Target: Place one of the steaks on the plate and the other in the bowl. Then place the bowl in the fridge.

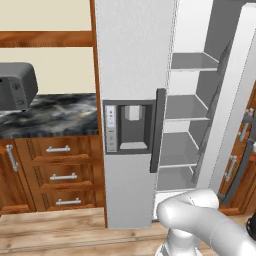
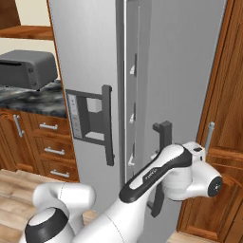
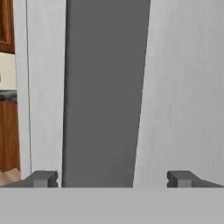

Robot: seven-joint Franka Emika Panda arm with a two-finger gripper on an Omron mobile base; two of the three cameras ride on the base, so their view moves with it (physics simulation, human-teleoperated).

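My tool (image 3: 111,179) stands with its two fingertips (image 3: 43,178) wide apart, gripping nothing. Straight ahead of it, running between the tips and away from me, is the dark grey vertical handle (image 3: 105,92) of the fridge's (image 1: 132,60) right-hand door (image 3: 183,87); the tips sit to either side of the handle and I see no contact with it. That door (image 2: 185,71) is swung open, and my hand is close against its outer face, beside the handle (image 2: 163,137).

To the left of my tool, the fridge's other door (image 1: 131,165) is shut; it carries the water dispenser panel (image 1: 129,126) and its own dark handle (image 1: 158,130). Between the two doors the fridge interior shows grey shelves (image 1: 186,107), one above another.

Further left of the tool, a dark marbled surface (image 1: 50,115) carries a grey toaster oven (image 1: 16,85), with wooden drawers (image 1: 62,172) beneath it.
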